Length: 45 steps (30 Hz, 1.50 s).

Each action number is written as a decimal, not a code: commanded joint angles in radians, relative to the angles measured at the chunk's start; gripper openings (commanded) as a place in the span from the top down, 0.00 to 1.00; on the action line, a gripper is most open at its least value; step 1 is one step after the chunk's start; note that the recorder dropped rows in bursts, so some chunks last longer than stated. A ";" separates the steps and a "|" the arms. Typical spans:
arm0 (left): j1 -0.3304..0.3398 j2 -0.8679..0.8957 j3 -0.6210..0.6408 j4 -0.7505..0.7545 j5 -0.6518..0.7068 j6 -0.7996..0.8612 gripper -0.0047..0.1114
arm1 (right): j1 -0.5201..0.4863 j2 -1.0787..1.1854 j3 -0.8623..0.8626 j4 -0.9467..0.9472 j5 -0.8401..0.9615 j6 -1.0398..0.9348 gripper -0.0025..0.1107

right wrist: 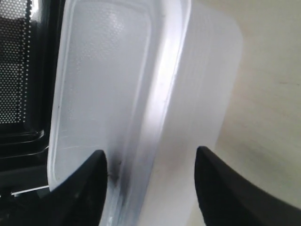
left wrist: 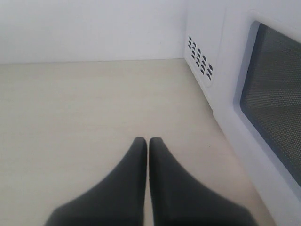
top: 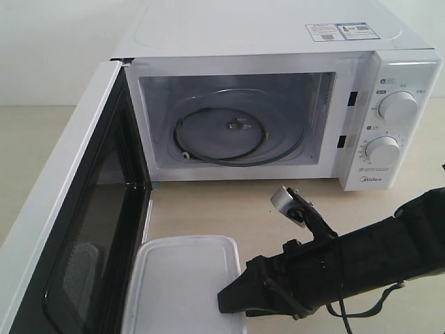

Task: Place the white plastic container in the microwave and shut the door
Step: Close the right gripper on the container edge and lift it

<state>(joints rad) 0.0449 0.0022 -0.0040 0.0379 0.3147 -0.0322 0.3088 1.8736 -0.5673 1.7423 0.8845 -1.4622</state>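
The white plastic container (top: 182, 278) lies with its lid on, on the table in front of the microwave (top: 278, 42), close to the open door (top: 83, 236). The door swings out to the left, and the cavity shows the bare glass turntable (top: 236, 132). My right gripper (top: 233, 298) is open at the container's right edge. In the right wrist view, this gripper (right wrist: 150, 157) has one finger over the lid and the other beside the side wall of the container (right wrist: 108, 94). My left gripper (left wrist: 148, 141) is shut and empty, over the table on the outer side of the door (left wrist: 277, 113).
Two round dials (top: 398, 106) sit on the microwave's right panel. The side of the microwave, with its vent slots (left wrist: 200, 56), stands beyond the left gripper. The right arm (top: 361, 257) stretches across the table's front right. A wall stands behind.
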 commanded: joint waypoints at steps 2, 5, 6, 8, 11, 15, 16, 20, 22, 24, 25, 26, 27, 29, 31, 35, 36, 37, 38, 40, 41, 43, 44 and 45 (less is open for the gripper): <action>0.002 -0.002 0.004 0.005 -0.003 0.004 0.93 | 0.004 0.003 -0.003 0.002 0.022 -0.005 0.70; 0.002 -0.002 0.004 0.005 -0.003 0.004 0.93 | 0.004 0.003 -0.003 0.002 0.023 -0.010 0.73; 0.002 -0.002 0.004 0.005 -0.003 0.004 0.93 | 0.004 0.003 -0.003 0.002 0.023 -0.013 0.73; 0.002 -0.002 0.004 0.005 -0.003 0.004 0.93 | 0.004 0.003 -0.003 0.002 0.023 -0.016 0.73; 0.002 -0.002 0.004 0.005 -0.003 0.004 0.93 | 0.004 0.003 -0.003 0.002 0.017 -0.021 0.75; 0.002 -0.002 0.004 0.005 -0.003 0.004 0.93 | 0.004 0.003 -0.003 0.002 -0.004 -0.040 0.99; 0.002 -0.002 0.004 0.005 -0.003 0.004 0.93 | 0.004 0.003 -0.003 0.002 -0.006 -0.040 0.98; 0.002 -0.002 0.004 0.005 -0.003 0.004 0.93 | 0.004 -0.002 -0.003 0.002 -0.006 -0.035 0.98; 0.002 -0.002 0.004 0.005 -0.003 0.004 0.93 | 0.002 -0.020 -0.003 0.002 -0.012 -0.027 0.98; 0.002 -0.002 0.004 0.005 -0.003 0.004 0.93 | 0.002 -0.053 -0.003 0.002 -0.033 -0.010 0.98; 0.002 -0.002 0.004 0.005 -0.003 0.004 0.93 | 0.002 -0.073 -0.003 0.002 -0.043 -0.004 0.98; 0.002 -0.002 0.004 0.005 -0.003 0.004 0.93 | 0.002 -0.090 -0.003 0.002 -0.052 0.006 0.98; 0.002 -0.002 0.004 0.005 -0.003 0.004 0.93 | 0.002 -0.111 -0.003 0.002 -0.062 0.020 0.98; 0.002 -0.002 0.004 0.005 -0.003 0.004 0.93 | 0.002 -0.148 -0.003 0.002 -0.075 0.036 0.98; 0.002 -0.002 0.004 0.005 -0.003 0.004 0.93 | 0.002 -0.185 -0.003 0.002 -0.097 0.054 0.98; 0.002 -0.002 0.004 0.005 -0.003 0.004 0.93 | 0.002 -0.246 -0.003 0.002 -0.164 0.079 0.98; 0.002 -0.002 0.004 0.005 -0.003 0.004 0.93 | 0.002 -0.259 -0.003 0.002 -0.184 0.088 0.98; 0.002 -0.002 0.004 0.005 -0.003 0.004 0.93 | 0.002 -0.270 -0.003 0.002 -0.197 0.101 0.98; 0.002 -0.002 0.004 0.005 -0.003 0.004 0.93 | 0.002 -0.278 -0.003 0.002 -0.204 0.107 0.98; 0.002 -0.002 0.004 0.005 -0.003 0.004 0.93 | 0.002 -0.293 -0.003 0.002 -0.214 0.120 0.98; 0.002 -0.002 0.004 0.005 -0.003 0.004 0.93 | 0.002 -0.303 -0.003 0.002 -0.224 0.127 0.98; 0.002 -0.002 0.004 0.005 -0.003 0.004 0.93 | 0.002 -0.325 -0.003 0.002 -0.250 0.127 0.98; 0.002 -0.002 0.004 0.005 -0.003 0.004 0.93 | 0.002 -0.338 0.001 0.002 -0.262 0.127 0.98; 0.002 -0.002 0.004 0.005 -0.003 0.004 0.93 | 0.002 -0.350 0.008 0.002 -0.267 0.130 0.98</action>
<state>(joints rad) 0.0455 0.0022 -0.0040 0.0419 0.3147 -0.0322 0.3092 1.5625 -0.5664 1.7406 0.6306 -1.3394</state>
